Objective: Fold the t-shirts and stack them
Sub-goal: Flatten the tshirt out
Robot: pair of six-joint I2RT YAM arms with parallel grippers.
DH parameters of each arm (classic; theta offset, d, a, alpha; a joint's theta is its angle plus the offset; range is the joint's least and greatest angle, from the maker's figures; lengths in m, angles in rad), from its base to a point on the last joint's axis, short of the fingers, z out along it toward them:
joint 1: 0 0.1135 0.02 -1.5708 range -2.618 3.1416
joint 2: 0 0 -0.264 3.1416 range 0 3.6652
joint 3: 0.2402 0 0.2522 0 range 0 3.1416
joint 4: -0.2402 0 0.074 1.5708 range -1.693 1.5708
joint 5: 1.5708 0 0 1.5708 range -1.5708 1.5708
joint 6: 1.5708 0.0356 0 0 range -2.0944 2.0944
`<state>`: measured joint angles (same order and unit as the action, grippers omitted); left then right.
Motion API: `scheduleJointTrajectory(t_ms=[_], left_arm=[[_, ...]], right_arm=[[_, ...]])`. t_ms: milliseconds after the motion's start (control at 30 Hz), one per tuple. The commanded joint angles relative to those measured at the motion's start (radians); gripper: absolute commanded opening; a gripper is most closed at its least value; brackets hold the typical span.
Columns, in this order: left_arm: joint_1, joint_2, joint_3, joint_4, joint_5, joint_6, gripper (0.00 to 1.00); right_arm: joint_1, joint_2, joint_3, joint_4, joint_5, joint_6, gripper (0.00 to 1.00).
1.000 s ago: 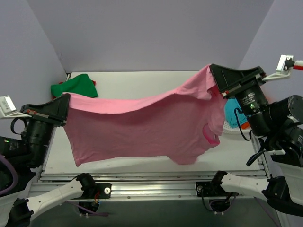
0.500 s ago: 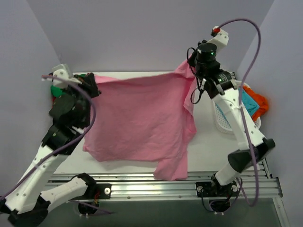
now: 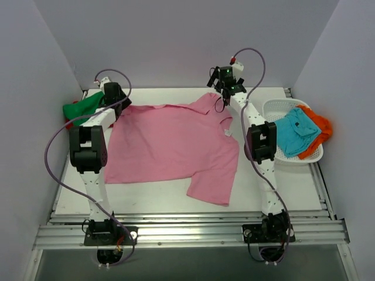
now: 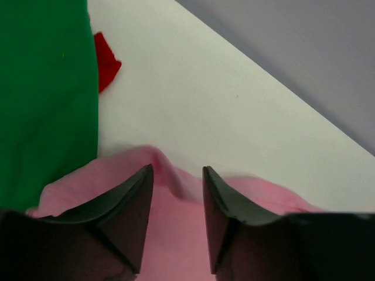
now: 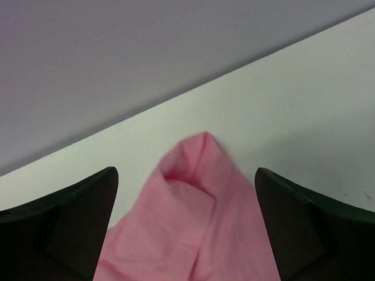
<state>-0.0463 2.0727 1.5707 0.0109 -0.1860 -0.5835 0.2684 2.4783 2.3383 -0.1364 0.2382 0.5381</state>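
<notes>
**A:** From overhead, where is the large pink collared cloth shirt (image 3: pixel 170 146)?

**B:** It lies spread flat in the middle of the white table (image 3: pixel 152 196). The left gripper (image 3: pixel 113 96) is at its 10 o'clock corner and the right gripper (image 3: pixel 221 89) at its 1 o'clock corner. A bunched green shirt (image 3: pixel 82 108) sits at 10. The teal shirt (image 3: pixel 293 132) and orange shirt (image 3: pixel 319 126) fill the white mesh basket (image 3: pixel 269 105) at 3.

**A:** Left wrist?

**B:** The fingers (image 4: pixel 126 199) are slightly apart with a pink ridge between them. A red scrap (image 4: pixel 105 67) lies at 11.

**A:** Right wrist?

**B:** The fingers (image 5: pixel 76 205) are spread wide, and the pink corner lies loose between them.
</notes>
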Motion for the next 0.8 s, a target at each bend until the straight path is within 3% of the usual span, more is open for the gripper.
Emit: scheduleJointTrajectory(t_ms=[0,33,67,200,267,367,533,767], left_arm=[[0.055,0.123,0.263,0.081,0.163,-0.059,0.53],[0.081,0.145,0.302,0.064,0.172,-0.067,0.91],[0.097,0.154,0.325,0.055,0.174,-0.078,0.94],[0.114,0.080,0.305,0.103,0.177,-0.088,0.94],[0.114,0.029,0.250,0.130,0.168,-0.090,0.94],[0.100,-0.086,0.122,0.188,0.135,-0.096,0.94],[0.057,-0.249,-0.073,0.228,0.069,-0.067,0.94],[0.020,-0.367,-0.352,0.320,0.076,-0.072,0.94]], right_arm=[[-0.005,-0.033,0.096,0.122,-0.008,-0.001,1.00],[-0.003,-0.057,0.055,0.185,0.001,0.003,1.00],[0.000,-0.112,-0.036,0.229,0.009,0.000,1.00],[0.038,-0.255,-0.209,0.386,0.099,-0.076,1.00],[0.066,-0.345,-0.284,0.422,0.164,-0.102,1.00],[0.080,-0.412,-0.419,0.481,0.135,-0.067,1.00],[0.095,-0.375,-0.490,0.468,0.053,0.005,1.00],[0.088,-0.224,-0.439,0.423,-0.016,0.051,0.96]])
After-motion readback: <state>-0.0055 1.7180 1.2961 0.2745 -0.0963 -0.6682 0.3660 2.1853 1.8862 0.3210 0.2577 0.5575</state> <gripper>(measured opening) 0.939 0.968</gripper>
